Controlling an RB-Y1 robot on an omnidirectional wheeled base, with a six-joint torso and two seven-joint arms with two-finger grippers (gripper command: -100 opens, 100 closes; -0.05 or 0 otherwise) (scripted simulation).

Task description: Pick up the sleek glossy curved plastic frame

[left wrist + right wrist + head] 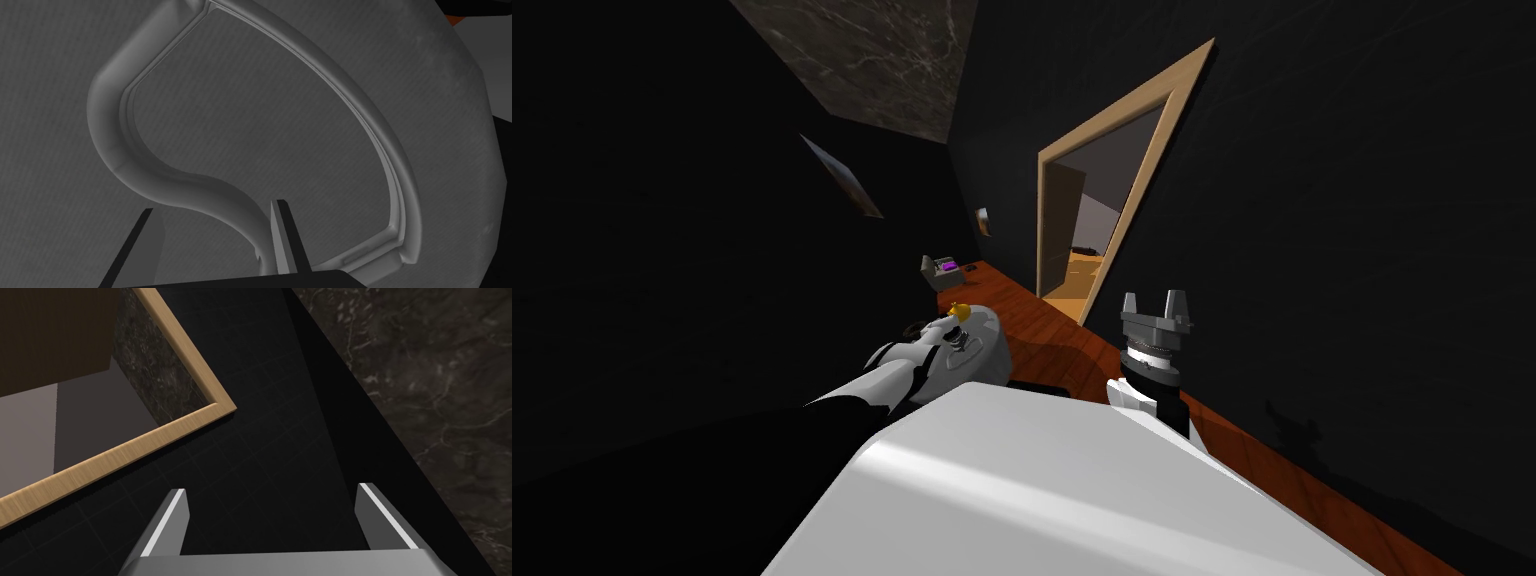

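A grey glossy curved frame (150,185), a closed loop with one wavy side, lies flat on a round grey surface (60,150). My left gripper (214,206) is open and straddles the frame's wavy rim. One finger (282,235) touches the rim from inside the loop; the other finger (145,240) stands clear outside it. In the head view my left arm reaches down onto that round grey surface (990,352). My right gripper (1155,303) is held up at my right, open with nothing between its fingers (175,518).
A small yellow thing (959,311) sits at the round surface's far edge. Reddish wooden floor (1072,350) runs ahead to a doorway with a light wooden frame (1152,130). A grey armchair with something purple (944,268) on its seat stands on the floor by the dark wall.
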